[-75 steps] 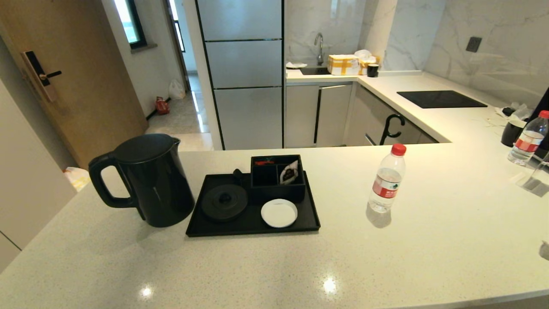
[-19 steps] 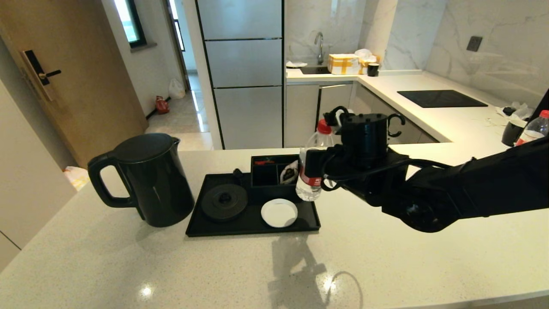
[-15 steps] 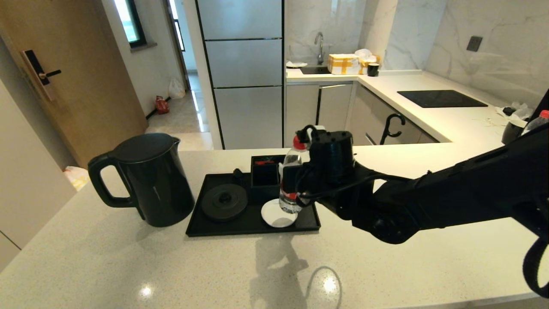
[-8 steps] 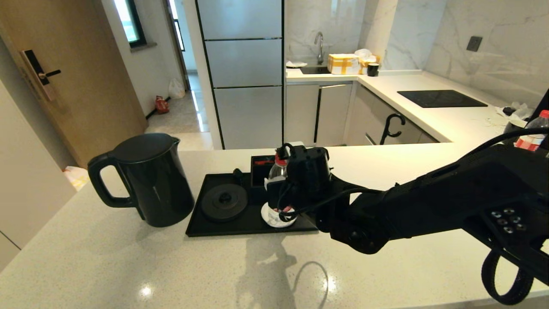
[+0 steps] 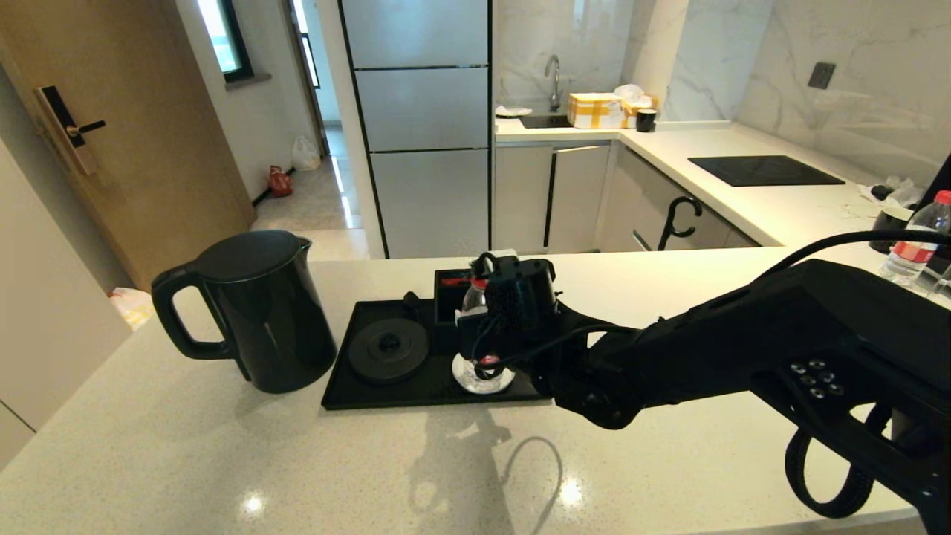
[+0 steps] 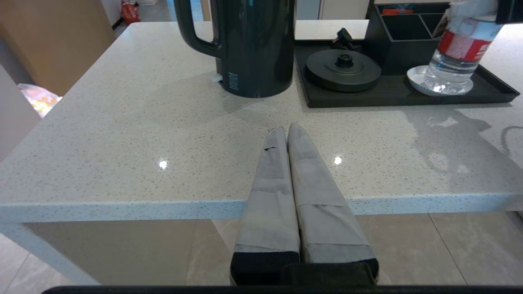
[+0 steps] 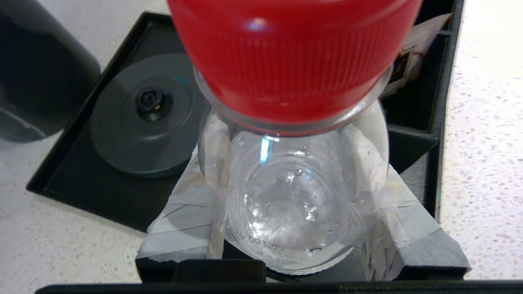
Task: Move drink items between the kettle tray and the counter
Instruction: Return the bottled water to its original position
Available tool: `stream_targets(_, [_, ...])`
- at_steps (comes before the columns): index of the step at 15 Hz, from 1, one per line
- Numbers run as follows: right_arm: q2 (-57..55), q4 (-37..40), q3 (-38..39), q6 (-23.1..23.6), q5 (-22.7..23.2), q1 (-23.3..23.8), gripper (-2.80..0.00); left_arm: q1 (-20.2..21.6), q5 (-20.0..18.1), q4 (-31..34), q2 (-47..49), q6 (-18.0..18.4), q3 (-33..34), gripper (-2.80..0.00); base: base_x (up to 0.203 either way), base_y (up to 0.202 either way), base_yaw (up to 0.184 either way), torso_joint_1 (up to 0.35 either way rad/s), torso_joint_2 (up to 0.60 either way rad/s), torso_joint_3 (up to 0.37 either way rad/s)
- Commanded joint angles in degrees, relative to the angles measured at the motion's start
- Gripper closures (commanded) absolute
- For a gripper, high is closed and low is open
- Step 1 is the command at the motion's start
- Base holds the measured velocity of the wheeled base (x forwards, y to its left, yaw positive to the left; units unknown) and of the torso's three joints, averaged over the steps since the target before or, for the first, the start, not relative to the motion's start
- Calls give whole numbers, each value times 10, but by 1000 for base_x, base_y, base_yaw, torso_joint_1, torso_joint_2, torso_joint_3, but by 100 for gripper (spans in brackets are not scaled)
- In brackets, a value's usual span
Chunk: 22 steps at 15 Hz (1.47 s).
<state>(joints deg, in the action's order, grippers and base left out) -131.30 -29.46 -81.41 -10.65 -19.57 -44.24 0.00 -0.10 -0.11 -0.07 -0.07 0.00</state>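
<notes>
A home kitchen, apparently in an apartment: speckled stone counter (image 5: pixel 669 446), black cooktop (image 5: pixel 764 171), sink tap (image 5: pixel 553 78), tall steel fridge (image 5: pixel 420 126) and marble-look walls.

In the head view the water bottle (image 5: pixel 475 312) and white coaster (image 5: pixel 466 380) are largely hidden behind the right tool (image 5: pixel 483 334).

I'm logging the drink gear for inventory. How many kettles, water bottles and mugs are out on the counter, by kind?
Kettles: 1, the black kettle
Water bottles: 2, the bottle on the coaster held by the right gripper, and the far bottle
Mugs: 2, the black mug, the mug by the sink
Total: 5
</notes>
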Motion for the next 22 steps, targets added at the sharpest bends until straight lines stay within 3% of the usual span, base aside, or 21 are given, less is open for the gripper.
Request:
stream_targets(1, [-7, -2, -6, -1, -1, -1, 0, 0, 0, -1, 0, 0, 0, 0, 0, 0, 0, 0, 0, 0])
stream_targets(13, [-12, 10, -19, -2, -3, 1, 0, 0, 0, 0, 0, 0, 0, 0, 0, 0, 0, 0, 0, 0])
stream_targets(14, [-13, 13, -19, -1, -4, 1, -280, 0, 0, 0, 0, 0, 0, 0, 0, 0, 0, 0, 0, 0])
stream_targets(22, [1, 12, -16, -4, -11, 1, -280, 0, 0, 0, 0, 0, 0, 0, 0, 0, 0, 0, 0, 0])
